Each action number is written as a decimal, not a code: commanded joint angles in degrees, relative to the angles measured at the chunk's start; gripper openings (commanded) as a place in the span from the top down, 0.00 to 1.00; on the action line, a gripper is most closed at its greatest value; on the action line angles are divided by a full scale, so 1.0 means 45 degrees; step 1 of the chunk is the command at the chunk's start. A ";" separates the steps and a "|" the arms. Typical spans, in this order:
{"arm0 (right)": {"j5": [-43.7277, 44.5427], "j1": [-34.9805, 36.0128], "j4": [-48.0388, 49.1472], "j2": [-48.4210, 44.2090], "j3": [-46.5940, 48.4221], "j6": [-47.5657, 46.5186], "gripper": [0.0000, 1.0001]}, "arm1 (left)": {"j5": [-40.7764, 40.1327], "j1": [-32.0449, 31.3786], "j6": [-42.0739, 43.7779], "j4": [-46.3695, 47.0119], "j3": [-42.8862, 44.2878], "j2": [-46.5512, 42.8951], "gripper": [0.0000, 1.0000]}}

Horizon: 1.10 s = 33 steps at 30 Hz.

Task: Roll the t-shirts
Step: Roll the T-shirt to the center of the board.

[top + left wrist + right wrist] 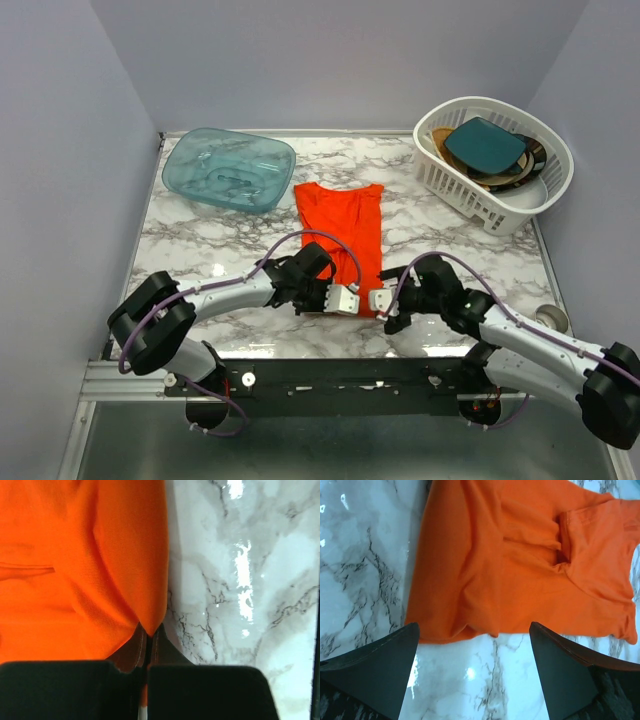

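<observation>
The orange-red t-shirt lies folded into a long narrow strip on the middle of the marble table, collar end far and hem near. My left gripper is at the near hem. In the left wrist view it is shut on a corner of the shirt, with fabric pinched between the fingers. My right gripper is just right of the near hem. In the right wrist view it is open and empty, its jaws spread wide at the edge of the shirt.
A translucent teal tub sits at the back left. A white basket with plates and bowls stands at the back right. A small grey disc lies near the right edge. Bare marble flanks the shirt.
</observation>
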 commanded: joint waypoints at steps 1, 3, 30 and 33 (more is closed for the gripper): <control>0.0898 0.0747 0.1968 0.1007 0.0226 0.0170 0.00 | 0.1694 0.0112 -0.0099 -0.1217 0.0695 0.0358 1.00; 0.0645 0.1060 0.1696 0.1302 0.0364 0.0170 0.00 | 0.1870 0.0112 -0.0353 -0.1276 0.0950 0.0533 1.00; 0.3280 0.2448 0.2963 0.4132 0.0462 0.2650 0.04 | 0.4702 0.1675 -0.1213 -0.2116 0.1595 0.0730 1.00; 0.2911 0.2448 0.3002 0.4271 0.0541 0.2670 0.14 | 0.4780 0.1753 -0.1252 -0.2116 0.1497 0.0613 1.00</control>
